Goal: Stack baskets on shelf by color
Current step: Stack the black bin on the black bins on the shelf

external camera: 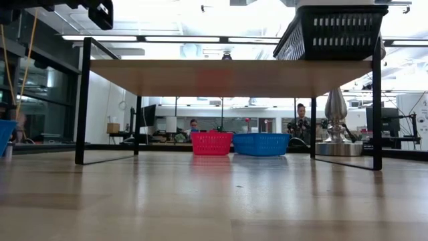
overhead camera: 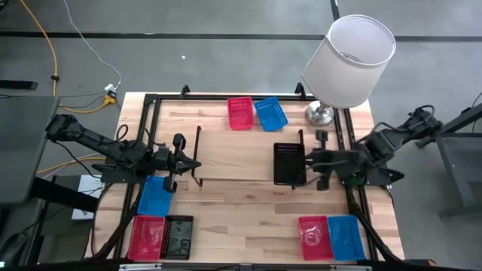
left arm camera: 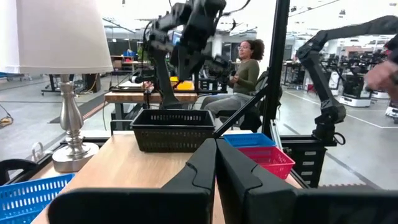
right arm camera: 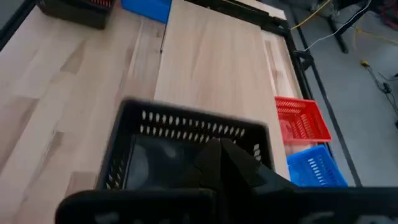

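A black basket (overhead camera: 290, 163) sits on the right end of the shelf (overhead camera: 241, 154), a light wood top on thin black legs; the low view shows the black basket (external camera: 331, 30) on the shelf top (external camera: 227, 77). My right gripper (overhead camera: 313, 160) is shut beside this basket, with nothing in it. My left gripper (overhead camera: 192, 161), shut (left arm camera: 216, 168), hovers at the shelf's left end and touches nothing. A red basket (overhead camera: 239, 113) and a blue basket (overhead camera: 271, 114) rest on the table behind the shelf. My right gripper is by the black basket's long wall on the table's right side (overhead camera: 303, 160), slanting down from the right, fingers empty. In the right wrist view the fingers (right arm camera: 217, 158) hide part of the basket. The basket's bottom (external camera: 328, 57) lies on the shelf top, upright.
A blue basket (overhead camera: 156, 197), a red one (overhead camera: 147, 237) and a black one (overhead camera: 178, 237) lie at the near left. A red (overhead camera: 312, 237) and a blue basket (overhead camera: 345, 237) lie near right. A lamp (overhead camera: 350, 60) stands at the far right corner.
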Motion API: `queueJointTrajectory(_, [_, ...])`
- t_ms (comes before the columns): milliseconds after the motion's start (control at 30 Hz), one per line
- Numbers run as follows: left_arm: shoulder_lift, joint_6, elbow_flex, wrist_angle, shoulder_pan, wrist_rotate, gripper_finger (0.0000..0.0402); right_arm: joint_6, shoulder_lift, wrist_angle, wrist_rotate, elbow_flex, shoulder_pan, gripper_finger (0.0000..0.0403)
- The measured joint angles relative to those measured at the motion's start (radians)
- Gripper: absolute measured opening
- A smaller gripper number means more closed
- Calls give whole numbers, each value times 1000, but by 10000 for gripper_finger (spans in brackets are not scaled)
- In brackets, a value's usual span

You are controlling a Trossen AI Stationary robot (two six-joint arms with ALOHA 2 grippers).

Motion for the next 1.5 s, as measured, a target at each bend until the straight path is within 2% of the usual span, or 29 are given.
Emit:
queueJointTrajectory(133, [0,10,0,14,0,-1,1,-17,-175,248,21,-213,32,0])
queueJointTrajectory(267, [0,34,0,32,0,-1,1,-145,-309,615,-26,-415,29,0])
queueJointTrajectory(400, [0,35,0,30,0,-2,1,-240,-362,950,-27,-578,5,0])
queueJointTrajectory(500, [0,74,0,30,0,-4,1,-307,-361,1101,-32,-659,-10,0])
queueJointTrajectory(633, [0,143,0,44,0,-7,1,-321,-358,1134,-34,-700,-23,0])
queueJointTrajectory(733, [2,100,12,81,0,-23,6,-314,-358,1138,-58,-704,-23,0])
queueJointTrajectory(867, [57,79,86,13,-32,43,43,-314,-359,1145,-96,-704,-22,0])
queueJointTrajectory(1067, [208,71,277,-313,-172,36,137,-313,-358,1145,-96,-704,-22,0])
queueJointTrajectory(1233, [345,-50,427,-589,-313,-23,199,-303,-358,1145,-96,-704,-22,0])
queueJointTrajectory(1367, [448,-174,502,-778,-410,-64,222,-303,-358,1142,-96,-704,-22,0])
queueJointTrajectory(1500, [530,-313,521,-922,-478,-83,225,-303,-358,1142,-96,-704,-22,0])
